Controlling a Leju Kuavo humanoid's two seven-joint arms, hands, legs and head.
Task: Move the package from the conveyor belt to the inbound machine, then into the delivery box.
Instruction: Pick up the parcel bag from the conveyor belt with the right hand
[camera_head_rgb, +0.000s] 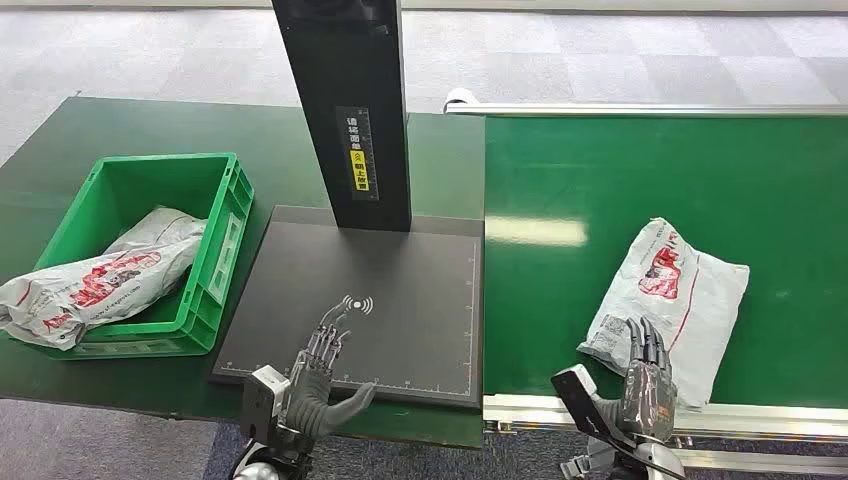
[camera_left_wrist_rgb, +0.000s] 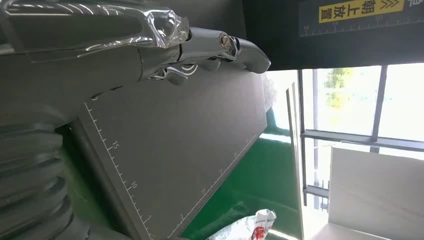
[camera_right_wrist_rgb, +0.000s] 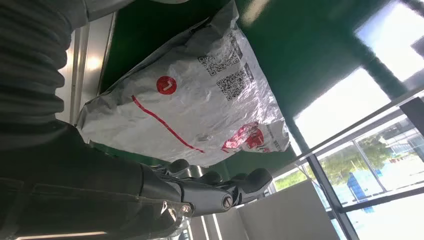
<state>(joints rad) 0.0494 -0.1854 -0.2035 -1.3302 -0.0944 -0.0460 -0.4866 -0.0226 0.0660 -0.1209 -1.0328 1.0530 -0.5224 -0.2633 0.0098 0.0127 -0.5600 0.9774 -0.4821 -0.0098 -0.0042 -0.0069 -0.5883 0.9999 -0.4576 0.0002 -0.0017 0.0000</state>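
Observation:
A white plastic package (camera_head_rgb: 672, 295) with red print lies flat on the green conveyor belt (camera_head_rgb: 620, 190) near its front edge; the right wrist view shows its QR codes and red stripe (camera_right_wrist_rgb: 200, 105). My right hand (camera_head_rgb: 645, 375) hovers open at the package's near corner, fingers straight, holding nothing. Over the front edge of the dark inbound machine plate (camera_head_rgb: 400, 290) my left hand (camera_head_rgb: 318, 375) is open with fingers (camera_left_wrist_rgb: 220, 45) stretched out and thumb spread. A green delivery box (camera_head_rgb: 215, 250) stands at the left with a similar package (camera_head_rgb: 110, 275) lying in it and hanging over its rim.
The machine's black post (camera_head_rgb: 350, 110) with a yellow label rises at the back of the plate. A metal rail (camera_head_rgb: 660, 410) runs along the belt's front edge. Grey carpet lies beyond the green table.

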